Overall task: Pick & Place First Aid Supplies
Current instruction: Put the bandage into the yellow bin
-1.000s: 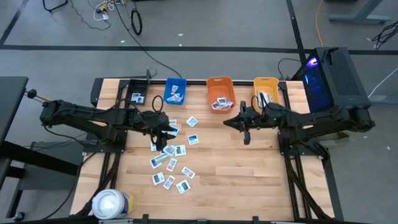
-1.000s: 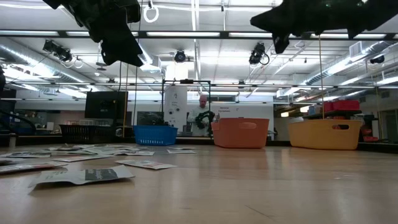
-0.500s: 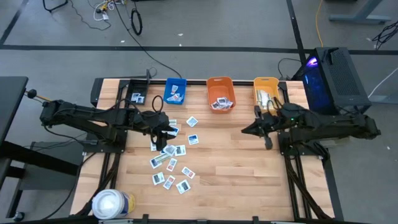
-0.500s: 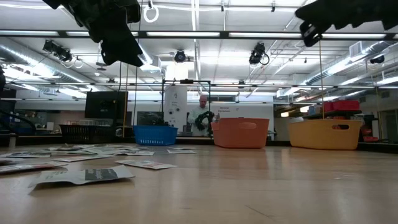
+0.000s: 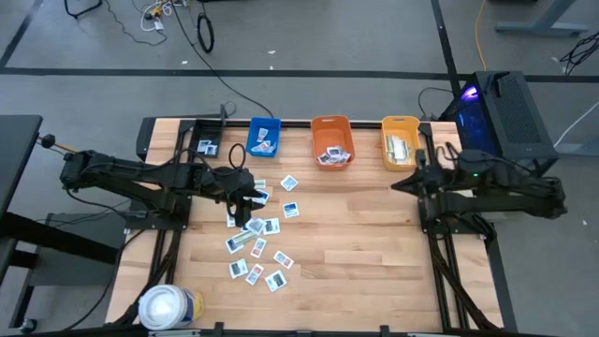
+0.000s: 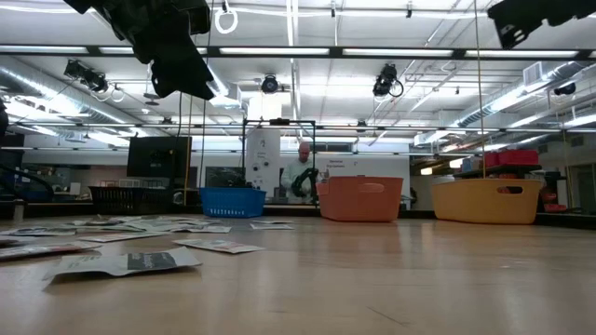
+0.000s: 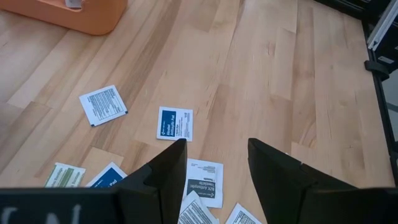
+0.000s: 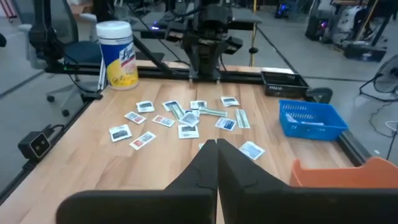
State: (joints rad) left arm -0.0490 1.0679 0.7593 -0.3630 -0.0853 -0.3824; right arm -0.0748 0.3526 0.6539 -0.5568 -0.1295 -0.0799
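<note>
Fingers on the left gripper [image 7: 214, 171] are standing apart with nothing between them, hovering over the scatter of small flat white first aid packets [image 5: 255, 239] with blue and red print on the left-middle of the pale wooden table [image 5: 374, 271]. From its wrist view a white packet with black print [image 7: 203, 182] sits pretty much right under the gap, with a blue-and-white one [image 7: 175, 123] just beyond it.

Right gripper [image 8: 216, 163] has its fingers pressed together on nothing and is up off the table near the yellow plastic bin [image 5: 400, 140], swinging back toward its base.

Blue plastic bin [image 5: 264, 135] and orange plastic bin [image 5: 331, 140] along the far edge already have a few packets in them, the yellow one too, but most of the pile is still out on the table, so I'd say early-to-mid job.

For the next pick, I'd go straight down on that one packet under the gap. They're thin and flat, and some overlap near the middle of the pile, so aim at a packet edge that's clear of its neighbours or you'll likely drag two up. Press the tips right to the wood before closing.
</note>
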